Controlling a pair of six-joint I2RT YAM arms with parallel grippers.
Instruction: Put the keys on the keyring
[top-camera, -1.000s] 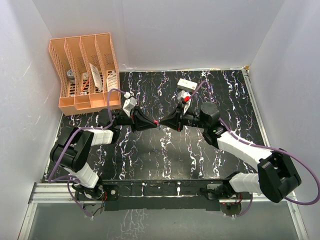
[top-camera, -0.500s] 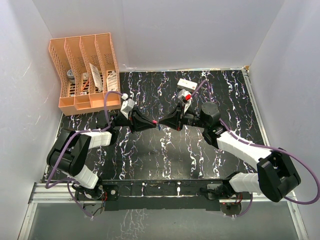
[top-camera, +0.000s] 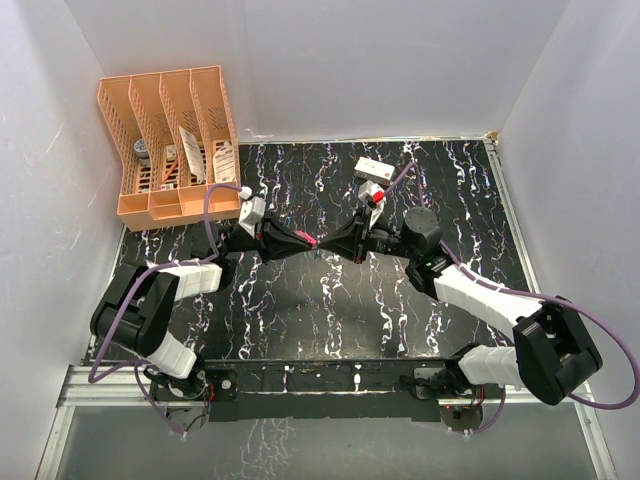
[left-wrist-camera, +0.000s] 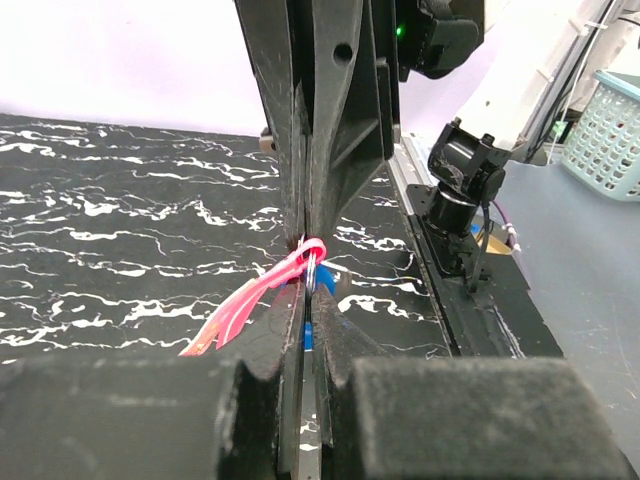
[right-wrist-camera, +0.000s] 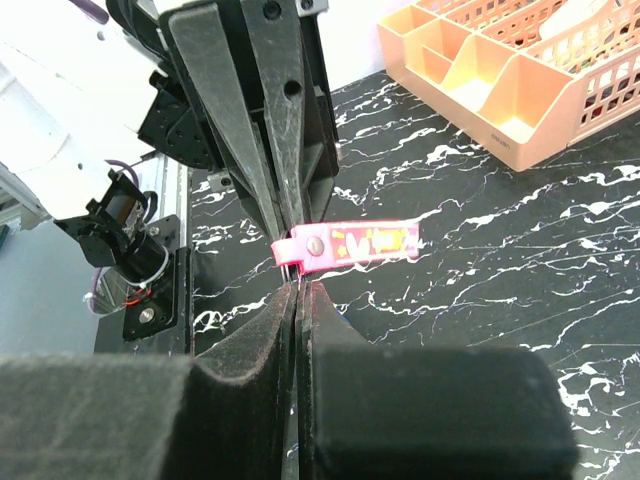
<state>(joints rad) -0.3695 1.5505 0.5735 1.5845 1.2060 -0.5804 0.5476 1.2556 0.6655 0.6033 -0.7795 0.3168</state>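
Midair, one pink strap (right-wrist-camera: 355, 243), one blue key (left-wrist-camera: 310, 338) (one keyring (left-wrist-camera: 316, 277))

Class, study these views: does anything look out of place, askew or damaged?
Nothing stands out. The left gripper, shut on the metal keyring, and the right gripper, shut on the same ring, meet tip to tip above the table; nothing is spilled or broken.

Slim pink strap (right-wrist-camera: 350, 243) at meeting tips of closed right gripper (right-wrist-camera: 296, 292) and left gripper (right-wrist-camera: 286, 232), above black white-veined tabletop (right-wrist-camera: 520, 280).
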